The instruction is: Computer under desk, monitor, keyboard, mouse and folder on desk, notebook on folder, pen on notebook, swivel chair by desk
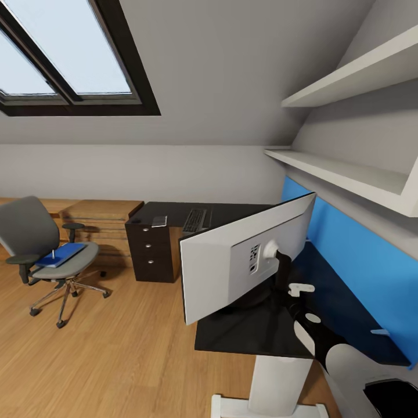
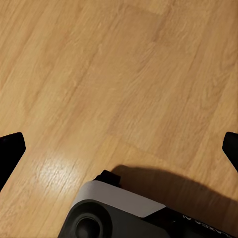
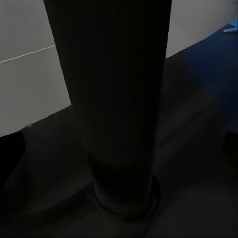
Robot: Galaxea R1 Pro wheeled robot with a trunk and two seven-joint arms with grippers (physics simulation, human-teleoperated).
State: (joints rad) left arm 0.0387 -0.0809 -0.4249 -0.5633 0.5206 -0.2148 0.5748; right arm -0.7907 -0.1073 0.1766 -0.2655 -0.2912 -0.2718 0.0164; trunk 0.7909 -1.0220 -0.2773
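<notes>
Right gripper [image 3: 119,144] w/ jaws apart astride monitor [image 1: 232,261] stand, arm stretched over desk [image 1: 244,337] (left gripper [image 2: 119,148] apart above floor [image 2: 99,74]).

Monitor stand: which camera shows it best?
The right wrist view: the monitor stand rises as a dark column from the desk, close up. The head view shows it partly, behind the monitor. The left wrist view shows floor.

Attic home office: skylight [image 1: 64,52] in sloped wall; desk [image 1: 244,334], swivel chair [image 1: 43,244], wood floor [image 1: 116,348].
</notes>
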